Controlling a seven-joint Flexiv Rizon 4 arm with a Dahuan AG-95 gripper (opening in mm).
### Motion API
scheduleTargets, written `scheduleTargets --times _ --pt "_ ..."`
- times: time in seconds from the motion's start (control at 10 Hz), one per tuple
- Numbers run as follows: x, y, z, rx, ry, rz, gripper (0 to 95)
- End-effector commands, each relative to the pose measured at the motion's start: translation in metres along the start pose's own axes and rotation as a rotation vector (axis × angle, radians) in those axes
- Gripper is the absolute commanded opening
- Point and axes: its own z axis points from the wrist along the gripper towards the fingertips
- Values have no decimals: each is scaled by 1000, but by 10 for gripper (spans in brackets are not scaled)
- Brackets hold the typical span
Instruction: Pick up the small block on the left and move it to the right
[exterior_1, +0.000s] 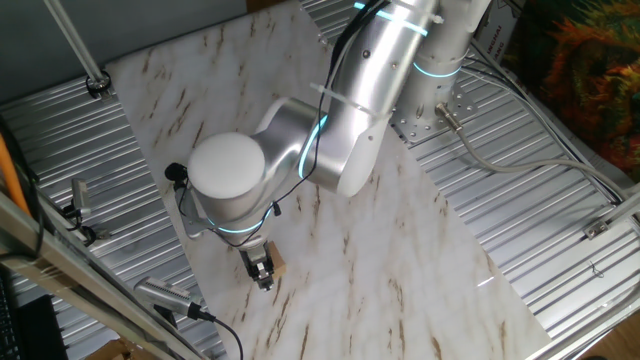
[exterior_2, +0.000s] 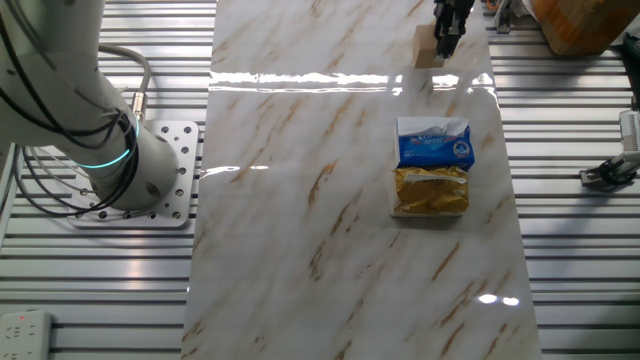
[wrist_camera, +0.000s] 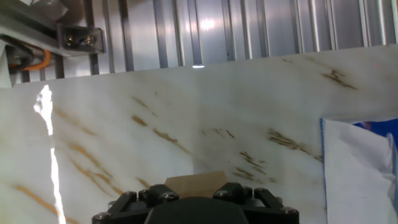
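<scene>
The small block (exterior_2: 425, 45) is a plain light-tan wooden cube at the far edge of the marble board. It also shows in one fixed view (exterior_1: 277, 265), near the board's front-left edge. My gripper (exterior_2: 447, 40) points straight down over it, and its dark fingers (exterior_1: 262, 272) overlap the cube's side. In the hand view the block (wrist_camera: 194, 182) fills the gap between the two finger mounts at the bottom edge. The jaws are closed on the block, gripping it, and the block is held up above the board.
A blue-and-white packet (exterior_2: 434, 142) and a gold foil packet (exterior_2: 430, 190) lie touching on the board's right side; the blue packet's corner shows in the hand view (wrist_camera: 360, 168). The marble board (exterior_2: 330, 220) lies on ribbed metal. The arm base (exterior_2: 120, 165) stands to the left.
</scene>
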Motion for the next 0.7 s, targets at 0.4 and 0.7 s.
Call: scheduleTargets --times 0.4,0.7 --pt "2 2 13 -1 -8 -4 0" --pt "3 3 15 0 -10 -8 0"
